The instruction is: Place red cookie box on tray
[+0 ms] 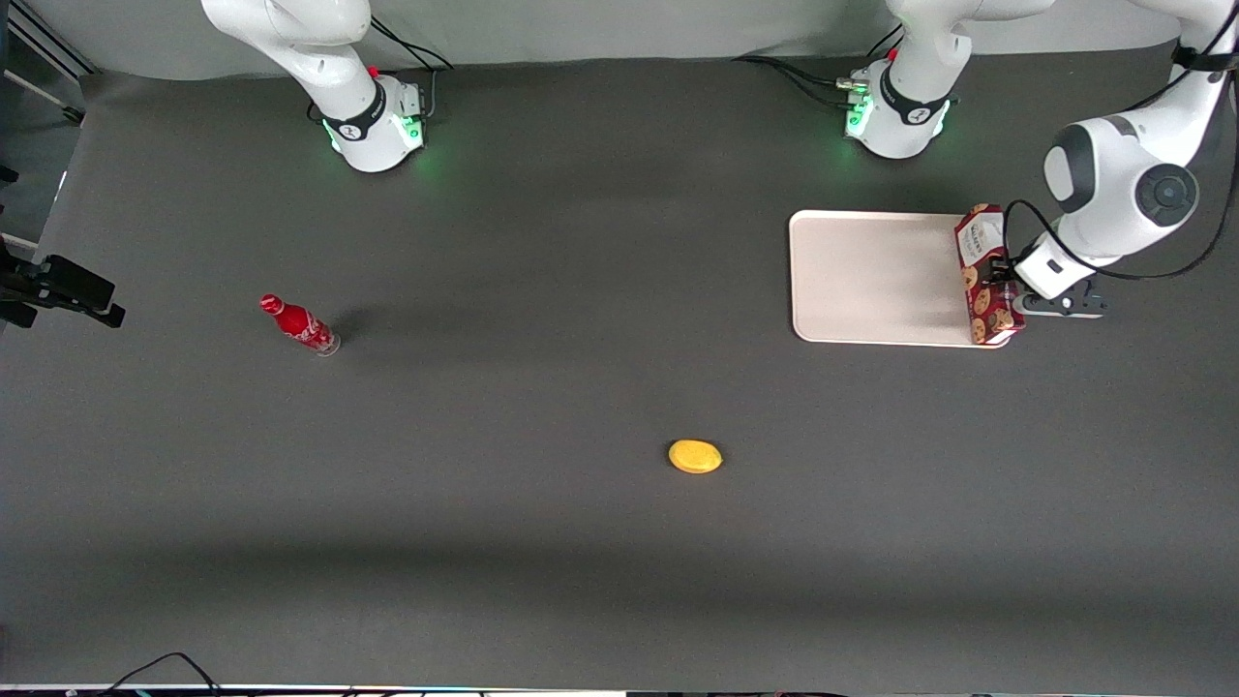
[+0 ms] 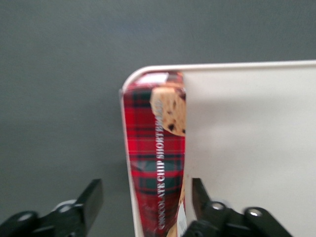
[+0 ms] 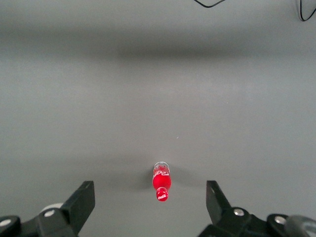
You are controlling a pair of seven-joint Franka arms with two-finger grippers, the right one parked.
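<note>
The red cookie box (image 1: 985, 276) stands on its narrow long side on the cream-white tray (image 1: 871, 281), along the tray's edge toward the working arm's end of the table. In the left wrist view the red tartan box (image 2: 155, 148) sits just inside the rounded rim of the tray (image 2: 247, 148). My left gripper (image 1: 1003, 287) is at the box, open, with its jaws straddling the box (image 2: 148, 200). One finger (image 2: 91, 200) stands clearly apart from the box over the dark table. The other finger (image 2: 200, 195) is close beside the box, over the tray.
A small red soda bottle (image 1: 300, 324) stands toward the parked arm's end of the table, also seen in the right wrist view (image 3: 161, 182). A yellow oval object (image 1: 695, 456) lies nearer the front camera than the tray. Dark mat surrounds the tray.
</note>
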